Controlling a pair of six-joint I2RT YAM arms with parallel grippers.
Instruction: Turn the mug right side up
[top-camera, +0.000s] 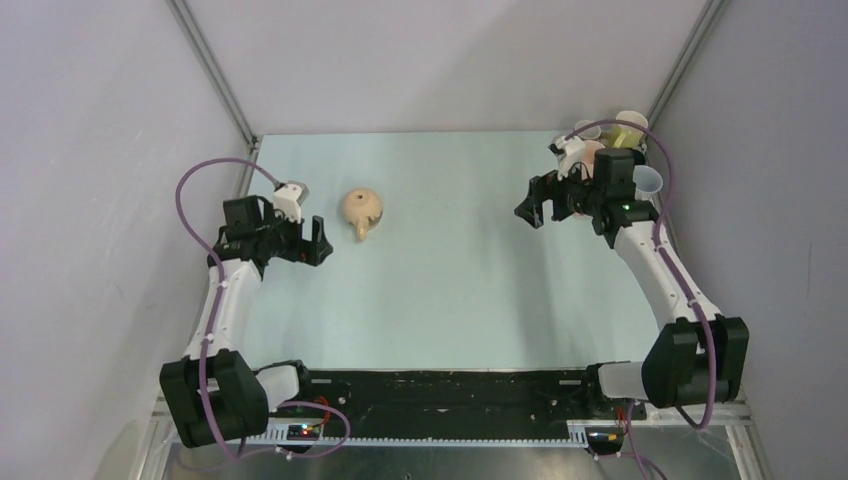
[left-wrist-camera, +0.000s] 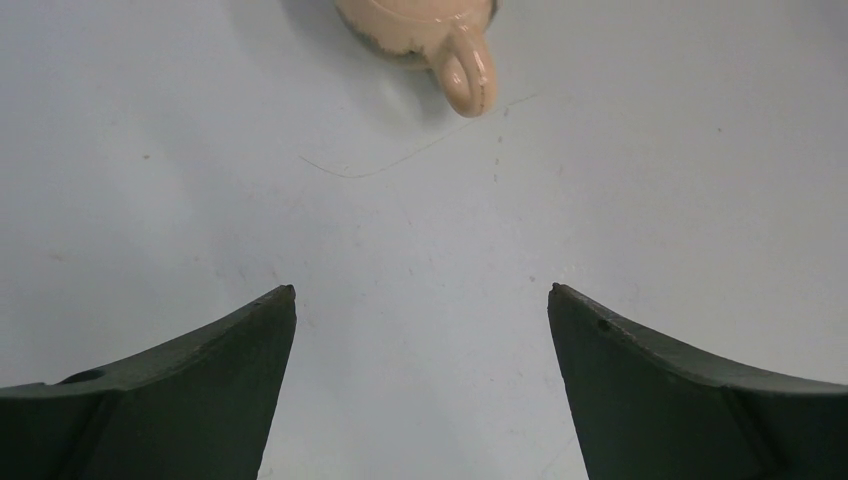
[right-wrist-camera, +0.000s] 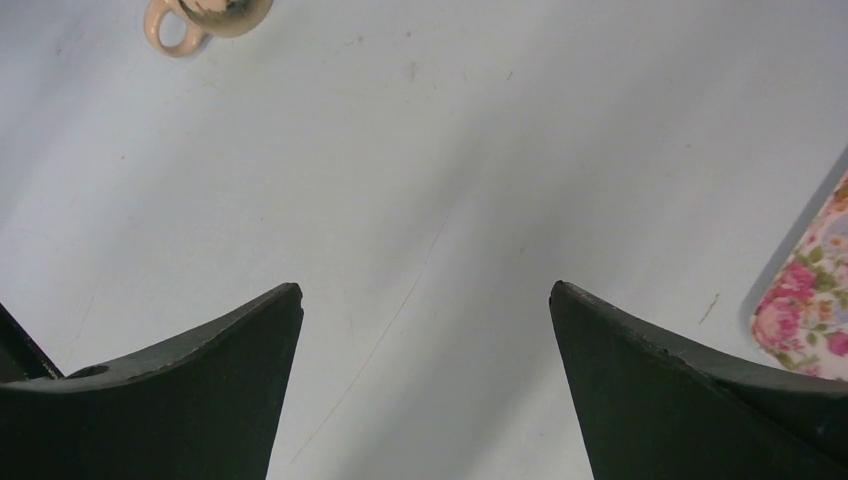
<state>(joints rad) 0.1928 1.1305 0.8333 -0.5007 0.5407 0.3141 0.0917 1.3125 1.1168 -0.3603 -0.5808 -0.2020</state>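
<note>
A peach-coloured mug stands upside down on the pale table, left of centre, its handle pointing toward the near edge. It shows at the top of the left wrist view and small in the top left corner of the right wrist view. My left gripper is open and empty, just left of the mug and a little nearer. My right gripper is open and empty, far to the mug's right.
A cluster of cups and mugs stands at the back right corner behind the right arm. A floral-patterned tray edge shows at the right of the right wrist view. Grey walls enclose the table.
</note>
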